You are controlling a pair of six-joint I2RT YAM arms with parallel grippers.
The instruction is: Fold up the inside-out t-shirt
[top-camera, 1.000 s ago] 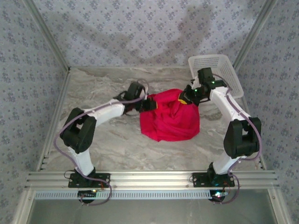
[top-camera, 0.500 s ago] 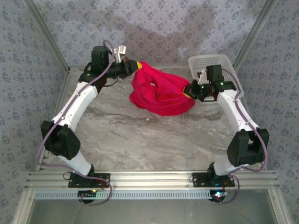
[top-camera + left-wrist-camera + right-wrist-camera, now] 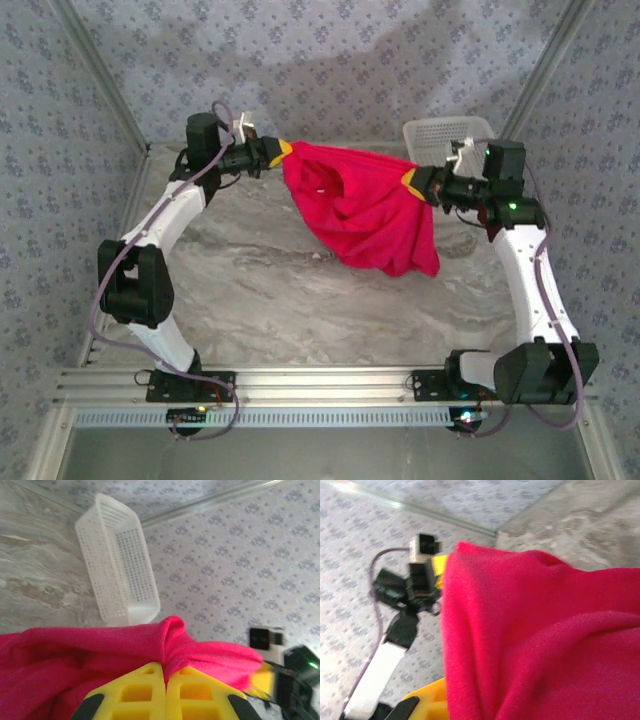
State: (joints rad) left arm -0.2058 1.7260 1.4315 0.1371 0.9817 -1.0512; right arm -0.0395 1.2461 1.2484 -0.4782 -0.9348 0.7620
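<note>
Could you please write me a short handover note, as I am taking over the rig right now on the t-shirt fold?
The left claw is shut on one upper edge of the red t-shirt.
The right claw is shut on the opposite edge.
Where: the t-shirt hangs between the two claws over the far part of the table, bunched and sagging. I cannot tell whether its lowest corner touches the table. The white mesh basket stands at the far right, behind the right claw.
Done: both grips taken, cloth held up.
Left: lay it flat and make the folds; no fold shows yet.
</note>
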